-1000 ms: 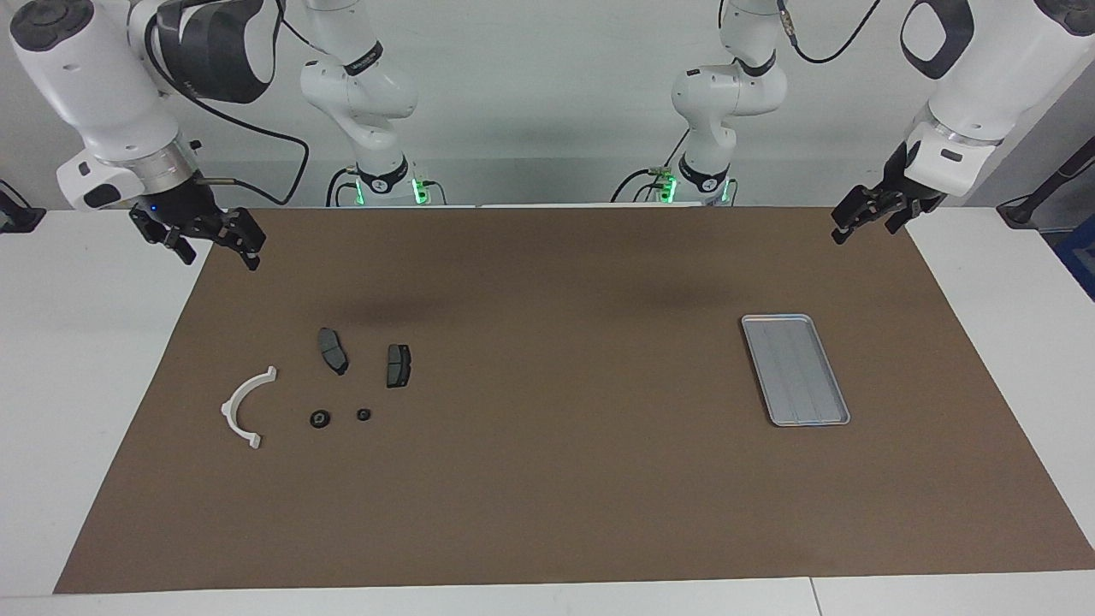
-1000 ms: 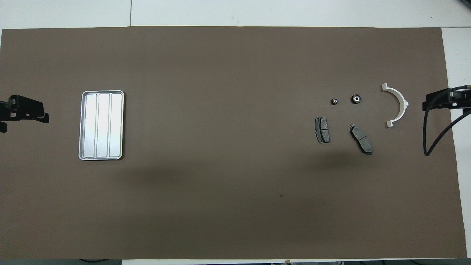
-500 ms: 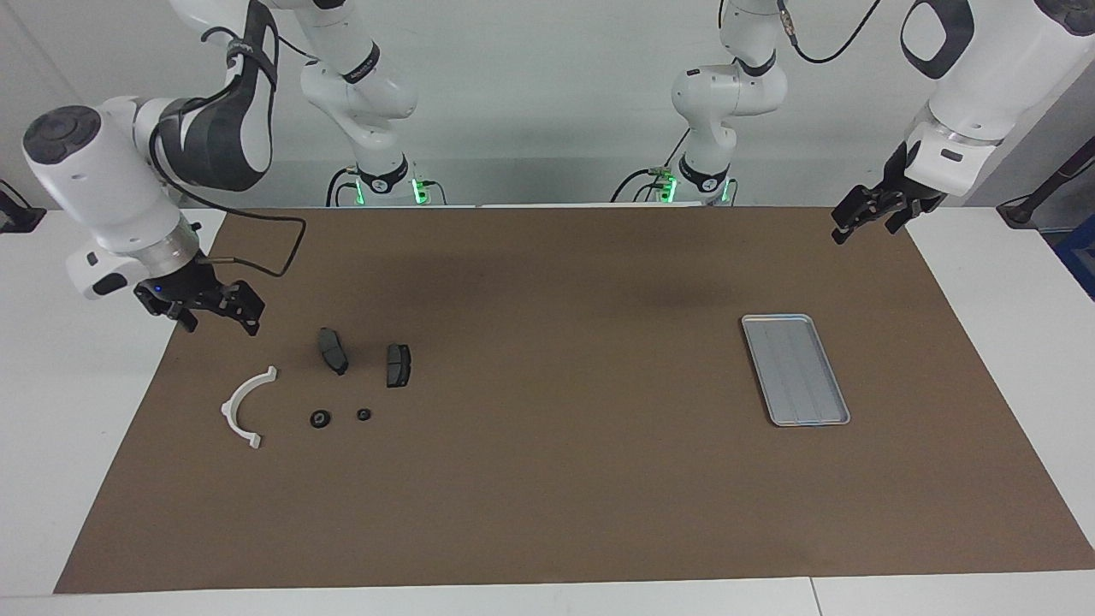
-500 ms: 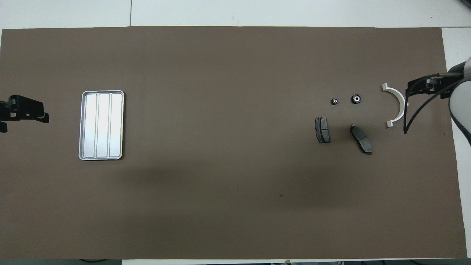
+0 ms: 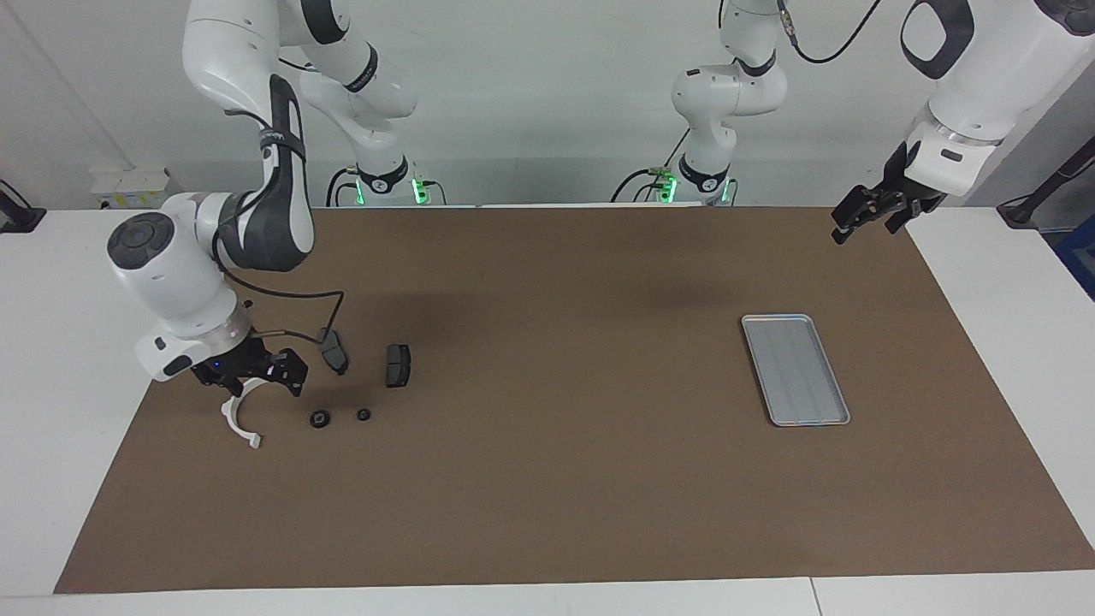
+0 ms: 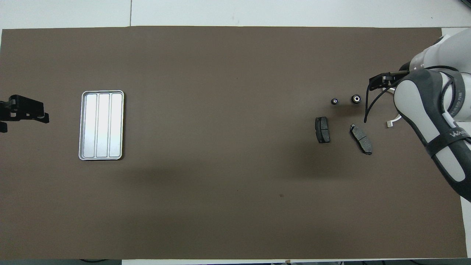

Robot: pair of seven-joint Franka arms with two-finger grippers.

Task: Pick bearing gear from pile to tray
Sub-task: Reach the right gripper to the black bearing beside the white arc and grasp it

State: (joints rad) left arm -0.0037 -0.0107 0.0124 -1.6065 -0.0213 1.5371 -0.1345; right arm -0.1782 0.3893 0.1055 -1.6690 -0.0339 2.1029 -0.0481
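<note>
Two small black round bearing gears (image 5: 319,418) (image 5: 363,415) lie in the pile at the right arm's end of the table, also seen from overhead (image 6: 356,98) (image 6: 334,101). My right gripper (image 5: 257,387) (image 6: 379,81) hangs open low over the white curved bracket (image 5: 242,423) beside them, holding nothing. In the overhead view the right arm hides most of the bracket (image 6: 391,123). The ribbed silver tray (image 5: 796,370) (image 6: 101,125) lies empty toward the left arm's end. My left gripper (image 5: 864,229) (image 6: 41,112) waits open over the mat's edge near that end.
Two dark grey brake pads (image 5: 334,351) (image 5: 398,365) lie a little nearer to the robots than the gears. A brown mat (image 5: 547,479) covers most of the white table. The right arm's black cable (image 5: 291,295) loops above the pads.
My right arm has swung down from high over the mat's side edge to low over the white bracket. The left arm and all parts have stayed put.
</note>
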